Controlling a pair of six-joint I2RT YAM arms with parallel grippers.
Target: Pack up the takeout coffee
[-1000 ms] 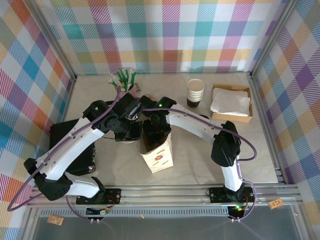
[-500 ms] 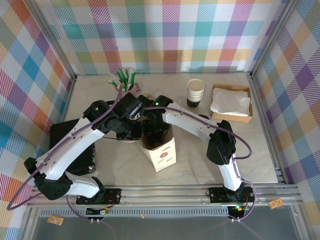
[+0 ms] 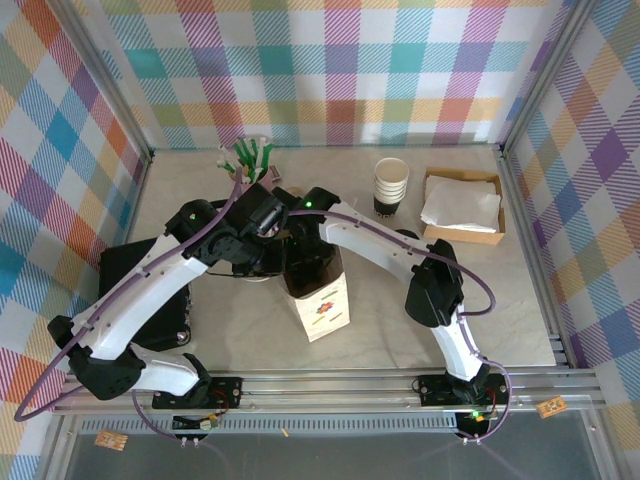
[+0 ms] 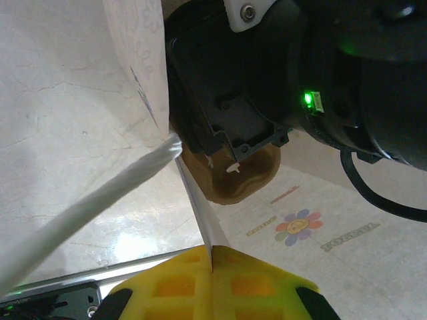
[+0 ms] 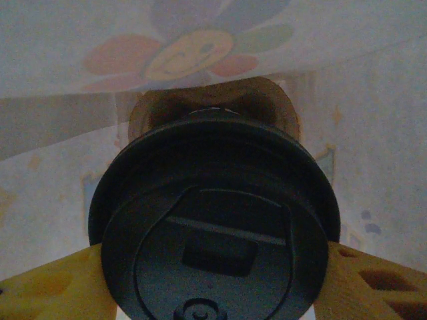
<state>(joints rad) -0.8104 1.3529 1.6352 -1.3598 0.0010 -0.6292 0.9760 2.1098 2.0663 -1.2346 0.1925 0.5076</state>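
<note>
As the right arm's elbow swings leftward and its wrist stays down in the mouth of the white paper bag (image 3: 322, 312), the overhead view suggests the packing is near its end. The bag is nudged slightly on the surface (image 3: 480, 300), and the left arm (image 3: 150, 290) is braced just beside the opening.

From the left wrist, the left end effector (image 4: 212, 270) is pinched fully shut on the bag's thin upper edge, holding the mouth open. The right arm's black wrist reaches in just ahead of it.

From the right wrist, the takeout coffee (image 5: 213, 220) sits inside the bag, clasped between the part-spread yellow fingers (image 5: 40, 287) of the right end effector (image 5: 213, 280). Its round black lid faces the camera and hides the cup beneath. Only the release appears to remain.
</note>
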